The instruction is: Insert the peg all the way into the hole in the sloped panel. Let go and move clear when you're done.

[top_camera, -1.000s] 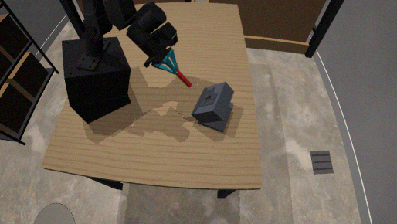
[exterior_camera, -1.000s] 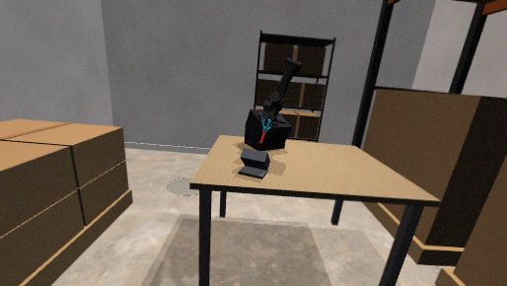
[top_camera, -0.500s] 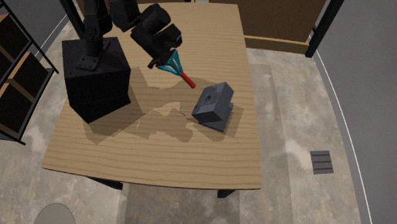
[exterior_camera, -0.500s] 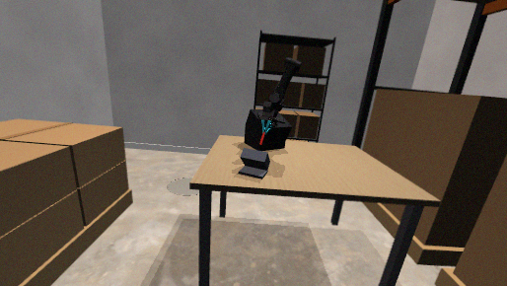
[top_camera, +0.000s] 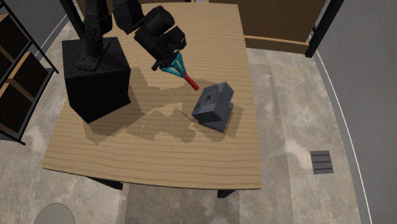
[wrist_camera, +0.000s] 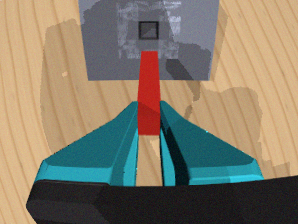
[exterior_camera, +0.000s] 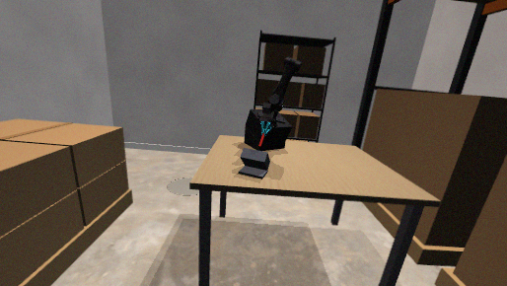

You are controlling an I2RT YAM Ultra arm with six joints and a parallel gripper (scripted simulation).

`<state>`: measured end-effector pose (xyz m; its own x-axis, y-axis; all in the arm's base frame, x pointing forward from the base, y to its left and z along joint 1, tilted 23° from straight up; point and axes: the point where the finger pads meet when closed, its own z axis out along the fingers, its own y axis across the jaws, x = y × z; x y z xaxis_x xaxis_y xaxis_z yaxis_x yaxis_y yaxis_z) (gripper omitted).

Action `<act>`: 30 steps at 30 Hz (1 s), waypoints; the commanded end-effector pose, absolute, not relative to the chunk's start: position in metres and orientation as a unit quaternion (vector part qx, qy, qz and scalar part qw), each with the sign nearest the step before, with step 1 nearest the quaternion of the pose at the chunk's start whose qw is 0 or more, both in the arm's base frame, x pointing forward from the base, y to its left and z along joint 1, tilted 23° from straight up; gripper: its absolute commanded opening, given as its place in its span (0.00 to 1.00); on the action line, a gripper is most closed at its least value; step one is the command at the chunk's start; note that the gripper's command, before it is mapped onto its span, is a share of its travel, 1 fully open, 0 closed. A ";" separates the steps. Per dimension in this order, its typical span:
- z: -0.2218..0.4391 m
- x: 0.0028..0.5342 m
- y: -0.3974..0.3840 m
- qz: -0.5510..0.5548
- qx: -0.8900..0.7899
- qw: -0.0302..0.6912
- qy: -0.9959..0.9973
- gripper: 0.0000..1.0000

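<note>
My gripper (top_camera: 182, 73) (exterior_camera: 264, 131) (wrist_camera: 148, 111), with teal fingers, is shut on a red peg (top_camera: 191, 82) (exterior_camera: 261, 140) (wrist_camera: 148, 90). The peg sticks out past the fingertips and points at the grey sloped panel block (top_camera: 213, 102) (exterior_camera: 254, 158) (wrist_camera: 107, 30). The panel's small square hole (top_camera: 208, 96) (wrist_camera: 148, 30) faces the gripper. In the wrist view the peg tip sits just below the hole, in line with it and a short way off. The peg is in the air above the wooden table (top_camera: 154, 154) (exterior_camera: 325, 173).
The arm's black base box (top_camera: 96, 77) (exterior_camera: 276, 130) stands on the table's back left part. The panel block rests on a flat grey foot (top_camera: 218, 124) (exterior_camera: 253, 172). A dark shelf rack (top_camera: 15, 77) (exterior_camera: 296, 84) and cardboard boxes (exterior_camera: 54, 168) stand off the table.
</note>
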<state>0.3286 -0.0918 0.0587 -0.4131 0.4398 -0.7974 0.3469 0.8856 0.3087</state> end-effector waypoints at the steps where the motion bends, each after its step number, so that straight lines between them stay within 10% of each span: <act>1: 0.069 0.342 -0.097 0.043 0.233 0.507 0.829 0.00; 30: 0.062 0.360 -0.101 0.043 0.233 0.507 0.829 0.00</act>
